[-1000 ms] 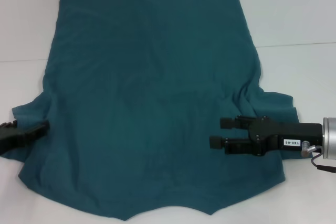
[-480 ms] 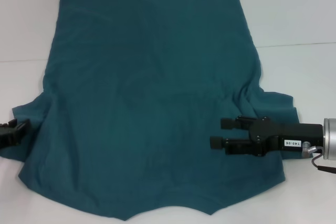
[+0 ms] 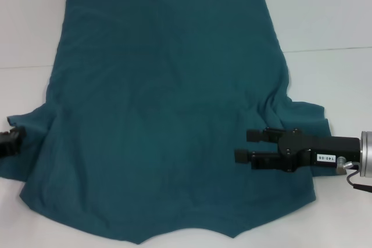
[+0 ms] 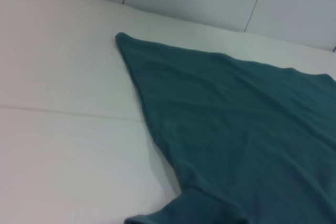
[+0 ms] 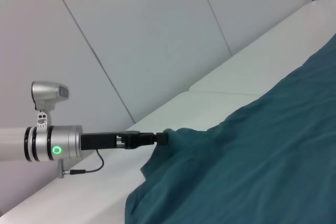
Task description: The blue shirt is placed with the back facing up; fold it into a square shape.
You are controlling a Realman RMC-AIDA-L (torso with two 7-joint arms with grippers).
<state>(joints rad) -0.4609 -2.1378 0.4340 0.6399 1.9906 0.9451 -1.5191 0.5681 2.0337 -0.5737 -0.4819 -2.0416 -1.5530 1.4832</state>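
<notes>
Blue shirt [image 3: 168, 114] spread flat, plain side up, on the white bench [image 3: 331, 21].
At your 9 o'clock the left gripper [image 3: 10, 142] touches the sleeve, fingers' state indiscernible; at 4 o'clock the right gripper [image 3: 244, 146] hovers, fingers apart.

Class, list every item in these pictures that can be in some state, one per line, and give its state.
blue shirt: spread flat on the table, plain side up, not yet folded, wrinkled near the right sleeve.
right gripper: jaws open, over the shirt's right side.
left gripper: at the shirt's left sleeve edge, mostly out of the head view.
table: white, bearing the shirt.
</notes>
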